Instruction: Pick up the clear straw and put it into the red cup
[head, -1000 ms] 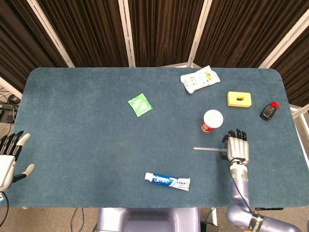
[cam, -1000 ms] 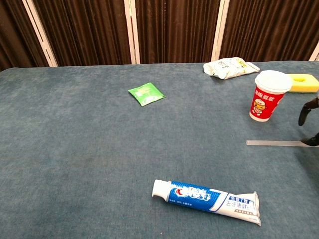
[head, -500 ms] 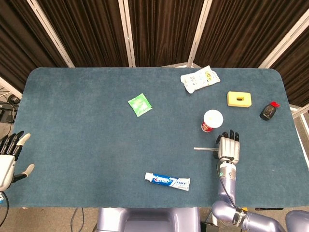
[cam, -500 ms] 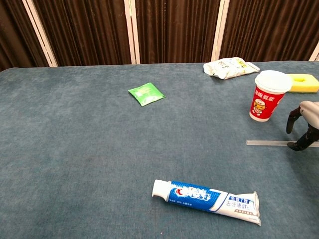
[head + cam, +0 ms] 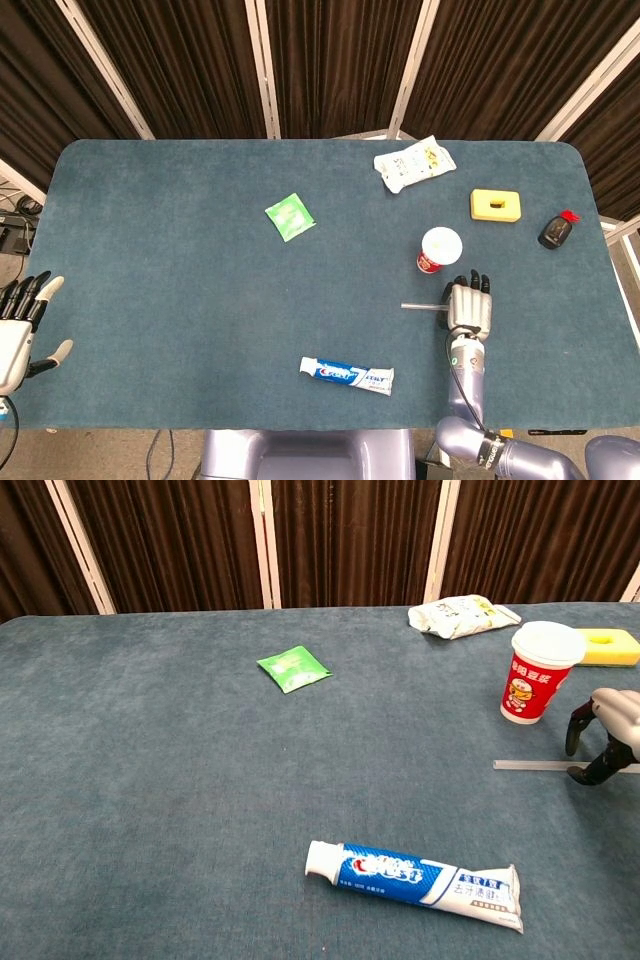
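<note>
Early stage: clear straw point(image 5: 532, 766) flat on tabletop point(image 5: 180, 280), red cup point(image 5: 537, 685) empty-looking. Right hand point(image 5: 469, 305) fingers point(image 5: 580, 730) spread over straw end, probably no grasp yet; left hand point(image 5: 18, 330) idle, open.

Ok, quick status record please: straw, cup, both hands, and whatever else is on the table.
straw: clear straw lying flat on the table, in front of the cup
cup: red cup upright
right hand: right hand over the straw's right end, fingers apart either side; grip not confirmed
left hand: left hand off the table's left edge, open, holding nothing
clutter: toothpaste tube, green packet, white snack bag, yellow sponge, small dark bottle
</note>
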`<state>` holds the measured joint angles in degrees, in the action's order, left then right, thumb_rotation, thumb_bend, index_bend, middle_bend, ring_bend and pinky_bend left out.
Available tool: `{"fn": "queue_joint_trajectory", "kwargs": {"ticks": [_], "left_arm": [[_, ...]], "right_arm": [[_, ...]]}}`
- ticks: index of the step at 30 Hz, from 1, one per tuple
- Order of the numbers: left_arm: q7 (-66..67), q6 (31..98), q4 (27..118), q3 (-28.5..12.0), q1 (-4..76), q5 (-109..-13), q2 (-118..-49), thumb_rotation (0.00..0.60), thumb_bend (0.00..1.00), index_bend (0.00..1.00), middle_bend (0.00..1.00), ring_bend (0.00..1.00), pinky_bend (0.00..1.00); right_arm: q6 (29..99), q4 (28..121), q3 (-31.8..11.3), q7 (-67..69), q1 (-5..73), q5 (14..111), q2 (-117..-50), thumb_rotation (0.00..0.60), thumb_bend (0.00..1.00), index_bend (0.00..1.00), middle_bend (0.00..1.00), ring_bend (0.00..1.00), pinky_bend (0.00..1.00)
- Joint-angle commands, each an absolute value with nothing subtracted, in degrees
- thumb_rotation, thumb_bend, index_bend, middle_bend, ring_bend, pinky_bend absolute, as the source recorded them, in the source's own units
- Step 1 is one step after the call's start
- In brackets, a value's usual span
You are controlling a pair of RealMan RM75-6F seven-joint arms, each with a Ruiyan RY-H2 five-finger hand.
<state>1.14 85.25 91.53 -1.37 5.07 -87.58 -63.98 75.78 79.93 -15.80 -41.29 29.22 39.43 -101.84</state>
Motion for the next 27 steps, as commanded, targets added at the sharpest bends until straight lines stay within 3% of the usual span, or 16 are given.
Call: {"fn": "queue_joint_trajectory", "kwargs": {"ticks": [1, 10, 19, 27], "left_arm": [[1.2, 85.2, 91.5, -1.4, 5.1, -87.5, -64.0, 0.6, 0.28, 0.09, 0.0, 0.0, 0.0], [1.1, 85.2, 91.6, -1.4, 5.1, -87.5, -63.9, 0.6, 0.28, 0.09, 0.0, 0.0, 0.0], [0.9, 84.9, 91.8, -1.3, 5.2, -87.3, -63.9, 0.6, 0.28, 0.09, 0.0, 0.0, 0.0], [0.9, 84.7, 91.8, -1.4, 5.2, -87.1, -63.9, 0.6, 0.28, 0.09, 0.0, 0.0, 0.0]], "right_arm": [[75.8, 80.3, -15.4, -41.2, 29.0, 39.9, -101.9, 0.6, 0.33, 0.5, 0.23, 0.0, 0.0], [75.0, 78.2, -15.1, -41.0, 28.7, 39.8, -102.9, 0.6, 0.33, 0.51, 0.24, 0.0, 0.0], [74.4, 75.5, -14.8, -37.9, 28.1, 42.0, -103.9, 0.6, 0.39, 0.59, 0.29, 0.0, 0.0], [74.9, 78.0, -14.6, -37.0, 27.3, 43.8, -103.0, 0.6, 0.39, 0.59, 0.29, 0.0, 0.0]]}}
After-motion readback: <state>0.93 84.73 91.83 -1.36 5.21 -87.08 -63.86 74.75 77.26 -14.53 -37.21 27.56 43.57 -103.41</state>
